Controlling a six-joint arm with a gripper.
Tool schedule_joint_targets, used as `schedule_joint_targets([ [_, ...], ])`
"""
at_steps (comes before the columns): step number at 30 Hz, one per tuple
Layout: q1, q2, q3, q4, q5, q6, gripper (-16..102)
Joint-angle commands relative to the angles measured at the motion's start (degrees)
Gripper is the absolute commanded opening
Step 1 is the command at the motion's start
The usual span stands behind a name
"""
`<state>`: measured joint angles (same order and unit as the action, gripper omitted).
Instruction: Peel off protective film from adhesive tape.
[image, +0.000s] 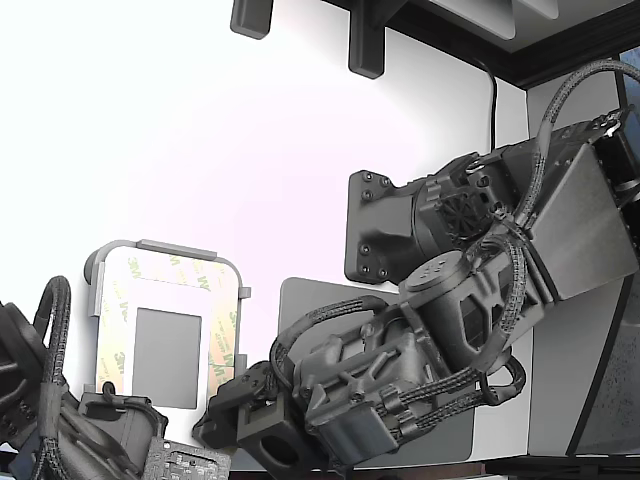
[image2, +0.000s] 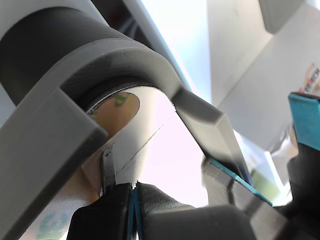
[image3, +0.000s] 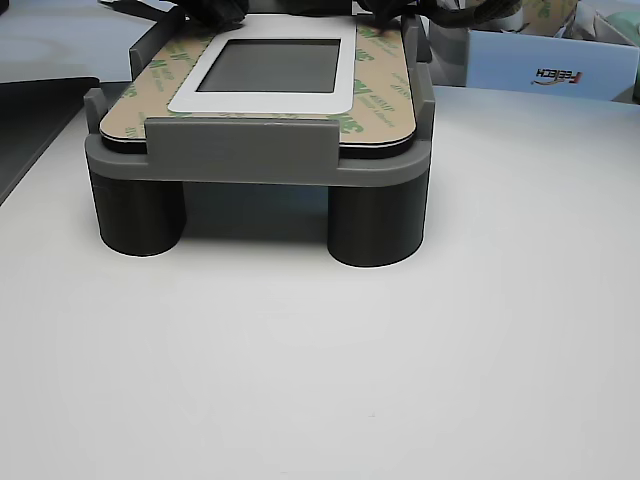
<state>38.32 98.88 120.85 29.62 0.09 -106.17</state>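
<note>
The exterior view looks steeply down from above on the white surface (image: 200, 150) and the grey fixture (image: 165, 330). The other view sits low on the surface, facing that fixture (image3: 260, 160) from near. The wrist view is pressed close against its grey rim (image2: 75, 90).

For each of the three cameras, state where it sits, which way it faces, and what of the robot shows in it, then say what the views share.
Exterior view: high above, looking down on the white table, the grey fixture and the dark arm.
Wrist view: on the wrist, very close to the fixture's rim, with the gripper pinching at the plate's edge by the protective film.
Other view: low at table height, facing the fixture's front wall; only dark arm parts show behind.
Shared: the fixture and logo-printed film appear in all three.
</note>
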Motion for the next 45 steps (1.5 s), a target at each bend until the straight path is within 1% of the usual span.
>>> schedule_joint_targets([
  [1,-1.1,1.2,-0.8,0.0,0.1,-0.3,-10],
  [17,-2.1,1.2,-0.1,-0.4,-0.1,-1.1,-10],
  [40,-5.4,2.1,2.1,-1.9,-2.5,-3.2,-10],
  [45,-5.4,3.6,1.1,0.7,-1.8,-3.3,-9],
])
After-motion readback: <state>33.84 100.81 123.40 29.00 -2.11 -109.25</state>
